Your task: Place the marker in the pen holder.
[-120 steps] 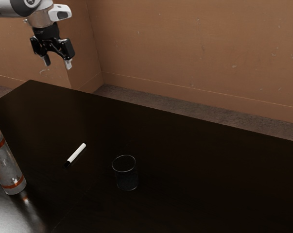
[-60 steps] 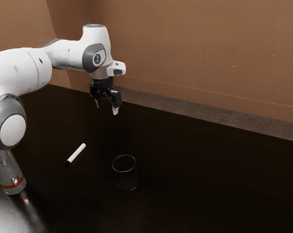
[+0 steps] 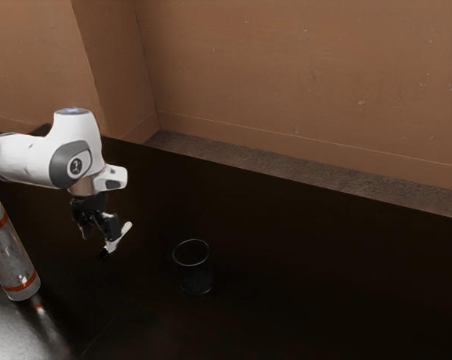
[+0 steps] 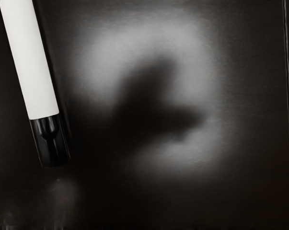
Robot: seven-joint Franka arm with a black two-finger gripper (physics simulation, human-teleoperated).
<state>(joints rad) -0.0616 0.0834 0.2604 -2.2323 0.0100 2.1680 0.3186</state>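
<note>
My gripper (image 3: pixel 99 241) hangs low over the table in the exterior view, its fingers apart. The white marker (image 3: pixel 126 229) with a black cap lies on the table, partly hidden behind one fingertip. In the wrist view the marker (image 4: pixel 31 62) lies close beneath my hand, its black end showing. Nothing is visibly held. The pen holder (image 3: pixel 195 268), a dark round cup with a thin pale rim, stands upright on the table, toward the exterior view's right from my gripper.
A silver bottle with orange bands (image 3: pixel 11 259) stands at the exterior view's left edge, near the arm. The dark table (image 3: pixel 315 262) extends to the exterior view's right, with a brown wall (image 3: pixel 285 75) behind it.
My gripper first moved toward the exterior view's right and down, then back toward its left and lower, down to the marker. The marker and the pen holder have not visibly moved.
</note>
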